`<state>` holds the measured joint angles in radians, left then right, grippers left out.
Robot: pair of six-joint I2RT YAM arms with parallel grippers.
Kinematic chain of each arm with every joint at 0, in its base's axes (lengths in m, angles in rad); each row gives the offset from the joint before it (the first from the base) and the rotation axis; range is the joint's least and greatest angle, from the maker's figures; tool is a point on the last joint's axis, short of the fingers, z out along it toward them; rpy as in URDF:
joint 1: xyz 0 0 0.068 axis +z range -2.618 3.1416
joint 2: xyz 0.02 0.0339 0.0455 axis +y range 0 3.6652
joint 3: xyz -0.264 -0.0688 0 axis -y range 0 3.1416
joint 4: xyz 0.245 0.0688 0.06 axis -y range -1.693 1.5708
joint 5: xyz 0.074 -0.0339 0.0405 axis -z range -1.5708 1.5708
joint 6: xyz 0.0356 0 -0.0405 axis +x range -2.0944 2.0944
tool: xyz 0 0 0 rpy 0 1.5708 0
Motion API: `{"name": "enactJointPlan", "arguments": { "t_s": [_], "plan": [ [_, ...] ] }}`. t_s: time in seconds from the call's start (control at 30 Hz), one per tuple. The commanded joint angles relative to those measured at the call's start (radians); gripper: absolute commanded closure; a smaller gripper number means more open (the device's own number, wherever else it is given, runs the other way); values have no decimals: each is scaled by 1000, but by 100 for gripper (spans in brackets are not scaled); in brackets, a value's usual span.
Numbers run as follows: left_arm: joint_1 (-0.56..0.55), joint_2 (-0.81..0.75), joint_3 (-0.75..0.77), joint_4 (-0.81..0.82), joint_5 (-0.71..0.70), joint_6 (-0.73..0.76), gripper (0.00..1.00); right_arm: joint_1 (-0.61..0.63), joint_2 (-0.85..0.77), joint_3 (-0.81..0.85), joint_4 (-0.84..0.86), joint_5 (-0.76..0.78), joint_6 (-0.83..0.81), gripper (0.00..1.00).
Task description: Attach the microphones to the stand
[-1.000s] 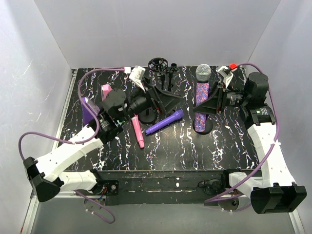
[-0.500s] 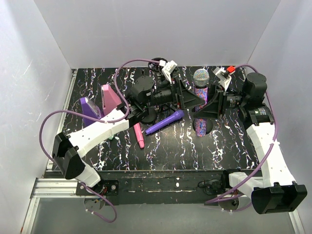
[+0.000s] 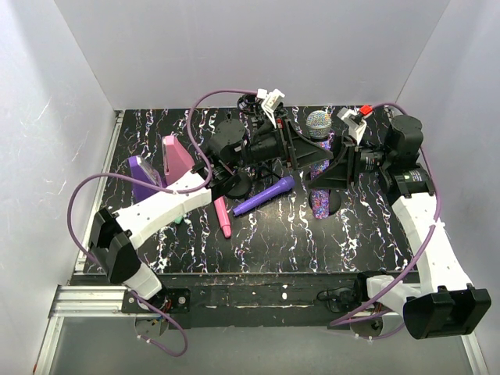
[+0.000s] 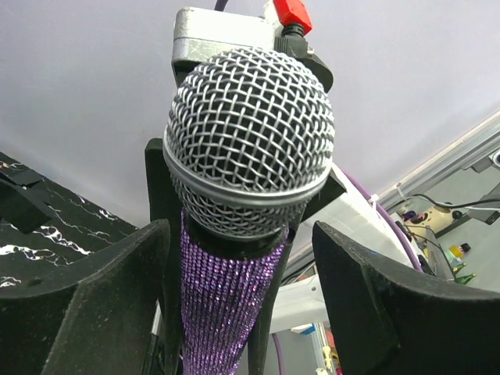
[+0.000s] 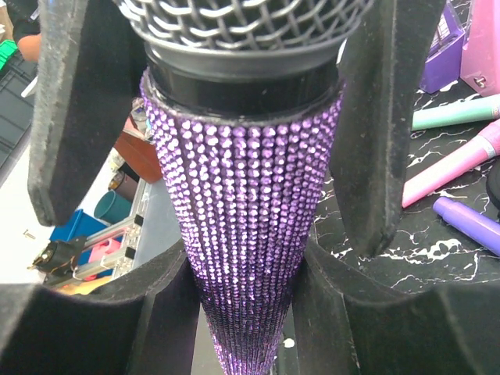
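The glittery purple microphone (image 3: pixel 321 160) with its silver-grey head (image 4: pixel 250 133) stands upright over a round black stand base (image 3: pixel 325 205). My right gripper (image 5: pixel 246 312) is shut on its sparkly body (image 5: pixel 246 203) from the right. My left gripper (image 4: pixel 238 312) reaches in from the left, just under the head, open: both fingers (image 4: pixel 86 305) stand off the body with gaps. The plain purple microphone (image 3: pixel 264 195), the pink one (image 3: pixel 221 216) and the mint green one (image 5: pixel 453 113) lie on the table. A second stand base (image 3: pixel 238 185) sits under the left arm.
A pink wedge (image 3: pixel 177 156) and a purple wedge (image 3: pixel 143 176) stand at the left of the black marbled table (image 3: pixel 367 234). A black ring-shaped part (image 3: pixel 251 101) lies at the back. White walls close in three sides.
My left arm has swung right from the middle stand to the glittery microphone, and its jaws have narrowed around it. The right gripper kept its hold; the microphone leaned slightly left.
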<state>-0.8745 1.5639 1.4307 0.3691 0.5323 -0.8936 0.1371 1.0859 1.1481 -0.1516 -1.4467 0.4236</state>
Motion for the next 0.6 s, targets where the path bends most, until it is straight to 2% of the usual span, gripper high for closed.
{"name": "enactJointPlan", "arguments": {
  "t_s": [0.0,0.17,0.2,0.23,0.3,0.37,0.43,0.5,0.57],
  "plan": [
    [-9,15,53,4,18,12,30,9,-3,13,61,-29,12,99],
    [-18,33,97,-77,12,70,44,12,2,16,61,-32,14,99],
    [-18,33,100,-85,11,76,54,12,3,16,60,-32,17,99],
    [-18,30,102,-94,2,74,76,12,3,16,60,-32,17,99],
    [-18,21,97,-93,0,88,98,13,5,12,57,-32,15,96],
    [-18,-7,83,-93,-24,100,100,12,5,15,34,-12,4,67],
    [-17,-45,80,-131,-52,140,100,12,9,60,-105,15,-110,32],
    [-14,-93,86,-209,-86,201,100,13,29,164,-402,86,-344,18],
    [-9,-143,88,-289,-116,261,100,13,86,283,-640,165,-556,16]
  ]
}}
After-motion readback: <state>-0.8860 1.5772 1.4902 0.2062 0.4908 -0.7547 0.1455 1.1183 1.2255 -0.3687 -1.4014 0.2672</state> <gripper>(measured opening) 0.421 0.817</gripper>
